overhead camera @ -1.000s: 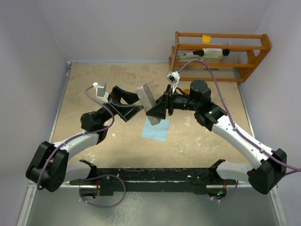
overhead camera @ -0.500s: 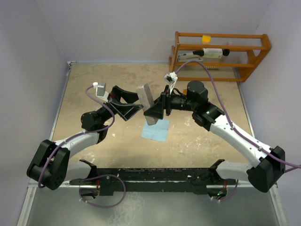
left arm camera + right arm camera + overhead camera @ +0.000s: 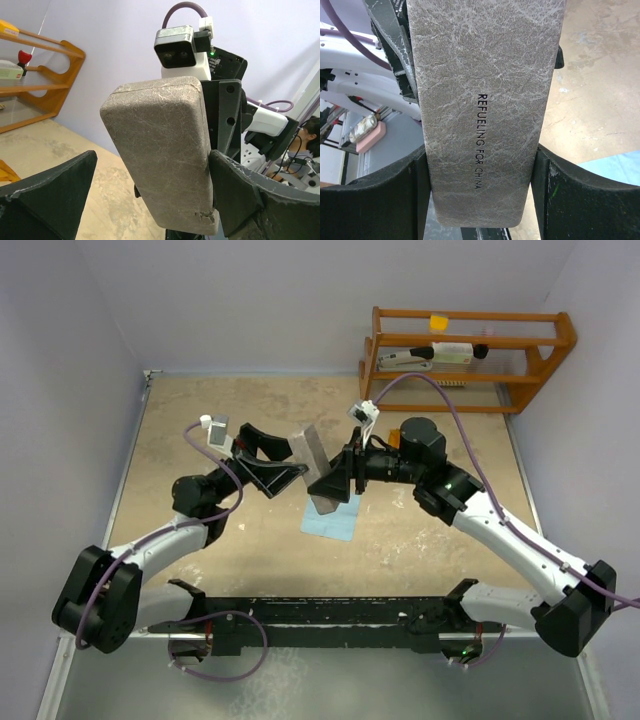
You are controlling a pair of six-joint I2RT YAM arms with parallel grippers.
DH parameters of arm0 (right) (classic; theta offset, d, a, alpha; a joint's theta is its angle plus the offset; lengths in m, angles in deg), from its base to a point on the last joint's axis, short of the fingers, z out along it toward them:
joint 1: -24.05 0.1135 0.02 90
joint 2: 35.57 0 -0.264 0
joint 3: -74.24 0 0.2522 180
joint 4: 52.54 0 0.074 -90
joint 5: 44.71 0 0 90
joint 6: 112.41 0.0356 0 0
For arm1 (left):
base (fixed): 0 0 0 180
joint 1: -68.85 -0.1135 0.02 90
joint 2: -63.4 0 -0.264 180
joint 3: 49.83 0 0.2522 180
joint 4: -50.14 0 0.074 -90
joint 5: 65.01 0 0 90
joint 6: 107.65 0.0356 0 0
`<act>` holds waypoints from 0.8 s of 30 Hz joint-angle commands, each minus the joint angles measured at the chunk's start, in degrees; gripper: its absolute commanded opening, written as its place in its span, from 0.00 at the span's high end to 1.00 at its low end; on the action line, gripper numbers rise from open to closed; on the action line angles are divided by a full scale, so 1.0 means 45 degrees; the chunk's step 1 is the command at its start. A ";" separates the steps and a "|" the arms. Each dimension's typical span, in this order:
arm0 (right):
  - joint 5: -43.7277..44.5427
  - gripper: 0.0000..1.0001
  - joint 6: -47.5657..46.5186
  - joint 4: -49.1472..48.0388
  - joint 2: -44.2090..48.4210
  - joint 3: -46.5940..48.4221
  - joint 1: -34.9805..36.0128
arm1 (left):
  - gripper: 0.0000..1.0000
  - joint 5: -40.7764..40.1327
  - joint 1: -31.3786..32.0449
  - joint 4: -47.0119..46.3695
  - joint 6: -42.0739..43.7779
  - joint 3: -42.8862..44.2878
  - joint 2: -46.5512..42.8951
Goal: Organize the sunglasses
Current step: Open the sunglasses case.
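The grey case (image 3: 310,453) is held up off the table between both arms, closed, printed side facing the right wrist view (image 3: 485,100). My right gripper (image 3: 335,485) is shut on its lower end, fingers pressed on both long sides (image 3: 482,200). My left gripper (image 3: 283,462) is open around the case's other side (image 3: 152,167): its right finger (image 3: 240,195) touches the case (image 3: 160,150), and its left finger (image 3: 50,195) stands well apart. The light blue cloth (image 3: 330,520) lies flat on the table below the case. The orange sunglasses are partly in view on the table, behind my right gripper.
A wooden rack (image 3: 470,355) with a few small items stands at the back right against the wall. The tan tabletop (image 3: 200,410) is walled at the back and on both sides. The black arm mount (image 3: 320,620) runs along the near edge.
My right arm has shifted slightly, bringing the case a little lower and closer to the left gripper. The left gripper stays open beside it.
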 commanded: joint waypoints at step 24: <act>-0.1025 1.00 0.0347 -0.1624 -0.0693 0.0894 0.0044 | 0.09 0.0589 0.0046 -0.4112 -0.2279 0.0145 0.1112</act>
